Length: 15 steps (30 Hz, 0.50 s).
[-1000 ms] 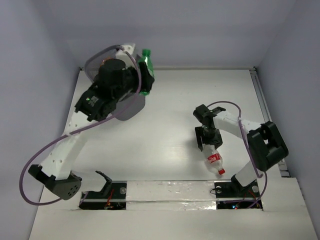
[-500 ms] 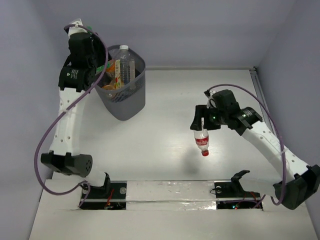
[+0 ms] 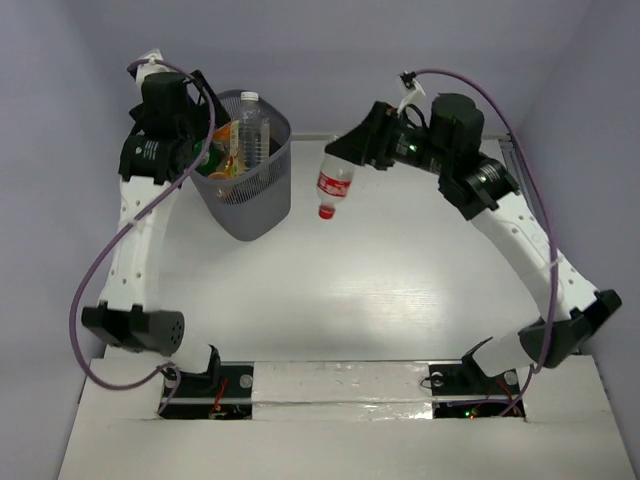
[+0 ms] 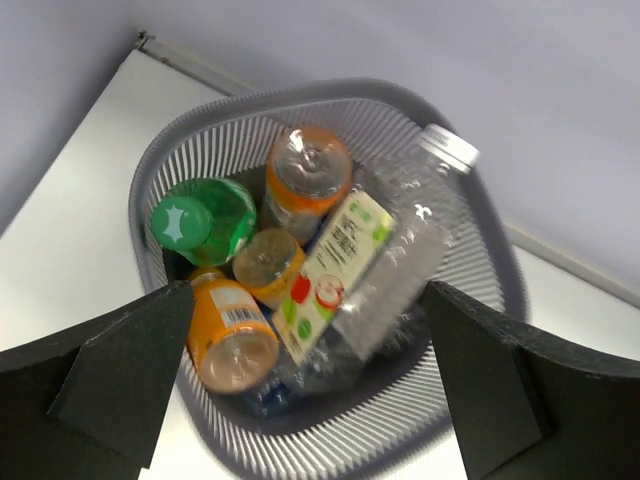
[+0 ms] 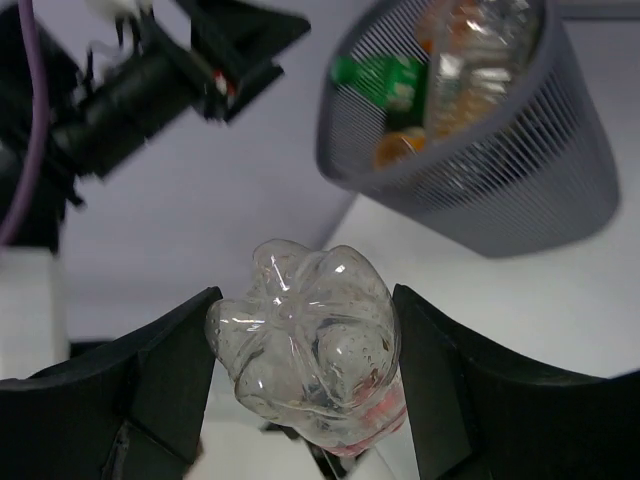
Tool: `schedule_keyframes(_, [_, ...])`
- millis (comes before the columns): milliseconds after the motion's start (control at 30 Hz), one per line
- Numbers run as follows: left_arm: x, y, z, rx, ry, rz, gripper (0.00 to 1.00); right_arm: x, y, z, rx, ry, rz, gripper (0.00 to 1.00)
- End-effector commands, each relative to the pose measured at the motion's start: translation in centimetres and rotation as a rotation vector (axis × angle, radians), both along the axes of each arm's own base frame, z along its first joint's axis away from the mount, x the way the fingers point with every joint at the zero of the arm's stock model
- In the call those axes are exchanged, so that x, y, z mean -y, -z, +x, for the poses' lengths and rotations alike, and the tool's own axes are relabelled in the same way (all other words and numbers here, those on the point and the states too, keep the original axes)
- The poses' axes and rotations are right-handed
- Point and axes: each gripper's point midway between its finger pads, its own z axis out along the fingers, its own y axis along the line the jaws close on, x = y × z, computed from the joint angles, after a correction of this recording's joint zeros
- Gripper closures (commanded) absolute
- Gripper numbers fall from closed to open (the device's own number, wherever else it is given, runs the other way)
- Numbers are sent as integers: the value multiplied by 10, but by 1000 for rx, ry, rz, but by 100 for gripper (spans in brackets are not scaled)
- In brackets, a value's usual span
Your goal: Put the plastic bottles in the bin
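The dark grey mesh bin (image 3: 262,205) stands at the back left and holds several plastic bottles: a green one (image 4: 200,220), orange ones (image 4: 232,335) and a clear one with a white cap (image 4: 410,250). My left gripper (image 3: 203,150) hangs open and empty over the bin's left rim; in the left wrist view (image 4: 310,400) its fingers frame the bin. My right gripper (image 3: 347,152) is shut on a clear bottle with a red label (image 3: 333,185), held in the air cap down, just right of the bin. The right wrist view shows this bottle's base (image 5: 305,360) between the fingers (image 5: 170,390).
The bin (image 5: 470,190) sits close to the back wall. A metal rail (image 3: 525,200) runs along the table's right edge. The left arm (image 5: 130,90) shows at the upper left of the right wrist view.
My right gripper lifted the red-label bottle from the table and carried it back and left towards the bin. My left gripper let go of the green bottle, which now lies in the bin.
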Motion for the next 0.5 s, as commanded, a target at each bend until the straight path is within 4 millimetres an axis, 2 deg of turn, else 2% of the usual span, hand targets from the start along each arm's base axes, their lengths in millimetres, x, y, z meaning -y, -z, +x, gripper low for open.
schedule_keyframes(0, [7, -43, -50, 143, 46, -106, 1, -37, -69, 16, 59, -32, 266, 42])
schedule_keyframes(33, [12, -46, -56, 169, 71, -134, 1, -45, -77, 24, 70, -23, 294, 42])
schedule_keyframes(67, [13, -60, -75, 222, 88, -159, 1, -53, -80, 32, 66, -6, 310, 42])
schedule_keyframes(100, [16, -46, -79, 204, 87, -192, 1, -72, -85, 42, 52, -16, 338, 42])
schedule_keyframes(167, [21, -62, -96, 272, 124, -233, 1, -89, -92, 60, 49, 30, 370, 42])
schedule_keyframes(200, [21, -66, -100, 285, 123, -247, 1, -91, -122, 59, 82, 32, 437, 42])
schedule_keyframes(233, [26, -74, -105, 306, 146, -277, 1, -112, -103, 83, 48, 50, 438, 43])
schedule_keyframes(267, [27, -80, -109, 321, 154, -288, 1, -122, -105, 88, 39, 59, 463, 44])
schedule_keyframes(300, [28, -92, -114, 345, 160, -298, 1, -124, -106, 106, 9, 119, 506, 44])
schedule_keyframes(333, [30, -96, -116, 350, 167, -303, 1, -138, -107, 119, 6, 132, 545, 43])
schedule_keyframes(400, [33, -110, -124, 379, 172, -293, 1, -145, -106, 136, -24, 184, 616, 17])
schedule_keyframes(433, [31, -112, -124, 380, 161, -280, 1, -144, -114, 137, -18, 181, 655, 1])
schedule_keyframes(467, [31, -112, -124, 376, 163, -256, 1, -155, -99, 145, -43, 169, 655, 0])
